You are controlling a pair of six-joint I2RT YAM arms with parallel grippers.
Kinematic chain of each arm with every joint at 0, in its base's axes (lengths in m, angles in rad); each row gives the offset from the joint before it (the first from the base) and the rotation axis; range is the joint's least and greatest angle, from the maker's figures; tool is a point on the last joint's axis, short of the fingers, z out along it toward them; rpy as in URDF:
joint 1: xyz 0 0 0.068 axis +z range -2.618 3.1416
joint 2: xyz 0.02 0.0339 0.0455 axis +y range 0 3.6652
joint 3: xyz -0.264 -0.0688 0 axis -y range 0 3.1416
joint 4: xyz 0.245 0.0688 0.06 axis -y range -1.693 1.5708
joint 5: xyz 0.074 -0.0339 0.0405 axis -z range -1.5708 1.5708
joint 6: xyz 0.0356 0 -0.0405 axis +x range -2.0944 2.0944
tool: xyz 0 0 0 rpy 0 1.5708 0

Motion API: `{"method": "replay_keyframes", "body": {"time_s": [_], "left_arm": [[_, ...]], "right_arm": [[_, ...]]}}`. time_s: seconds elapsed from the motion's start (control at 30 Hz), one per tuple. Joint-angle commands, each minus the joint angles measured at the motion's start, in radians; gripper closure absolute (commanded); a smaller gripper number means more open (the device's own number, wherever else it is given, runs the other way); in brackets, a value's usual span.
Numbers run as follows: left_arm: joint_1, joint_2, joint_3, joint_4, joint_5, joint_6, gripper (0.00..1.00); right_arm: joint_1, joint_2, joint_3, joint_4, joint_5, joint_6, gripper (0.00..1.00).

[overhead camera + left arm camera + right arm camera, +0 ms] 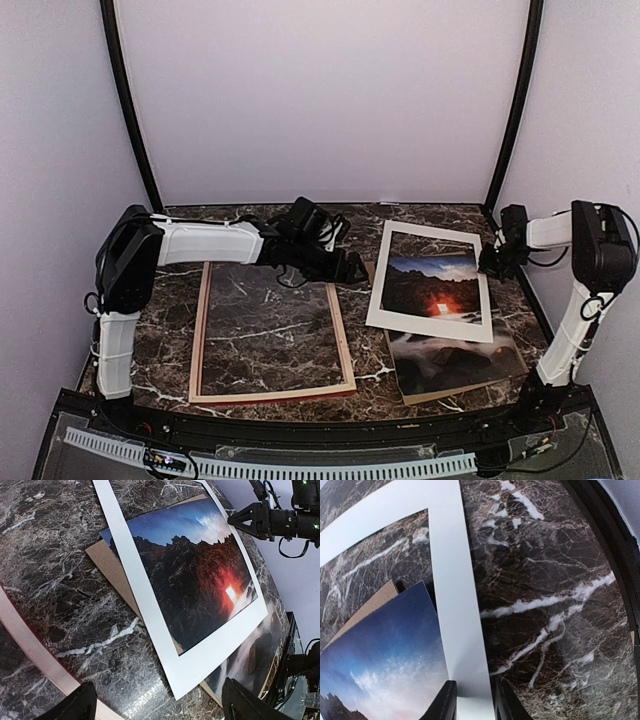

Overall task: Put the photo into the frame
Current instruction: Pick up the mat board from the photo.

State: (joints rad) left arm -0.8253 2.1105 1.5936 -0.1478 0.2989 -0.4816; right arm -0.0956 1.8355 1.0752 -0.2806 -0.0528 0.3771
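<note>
Frame (270,393) lay back-up, tabletop (270,330) showing inside. Photo (440,290) sat right of frame, under mat (160,625). Left tool (157,700) apart; right tool (475,700): nearly shut.

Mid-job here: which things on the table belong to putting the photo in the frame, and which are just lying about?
Job:
photo
frame
white mat, over the photo
brown backing board, beneath it

Lying about:
nothing
</note>
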Motion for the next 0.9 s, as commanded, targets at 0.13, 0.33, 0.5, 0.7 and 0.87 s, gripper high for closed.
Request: {"method": "replay_keyframes", "body": {"time_s": [0.13, 0.33, 0.5, 0.7, 0.87], "left_arm": [[-0.013, 0.052, 0.064, 0.011, -0.012, 0.022, 0.10], [-0.034, 0.127, 0.136, -0.007, -0.021, 0.012, 0.07], [-0.044, 0.160, 0.172, -0.013, -0.019, 0.008, 0.07], [-0.046, 0.166, 0.191, -0.036, -0.026, 0.009, 0.06], [-0.045, 0.148, 0.200, -0.055, -0.040, 0.024, 0.06]], "right_arm": [[-0.032, -0.068, -0.071, 0.048, -0.055, -0.006, 0.86], [-0.033, -0.120, -0.097, 0.062, -0.093, -0.008, 0.95], [-0.035, -0.159, -0.113, 0.066, -0.131, -0.009, 1.00], [-0.036, -0.210, -0.120, 0.060, -0.196, -0.007, 1.00], [-0.036, -0.290, -0.084, 0.008, -0.250, -0.010, 1.00]]}}
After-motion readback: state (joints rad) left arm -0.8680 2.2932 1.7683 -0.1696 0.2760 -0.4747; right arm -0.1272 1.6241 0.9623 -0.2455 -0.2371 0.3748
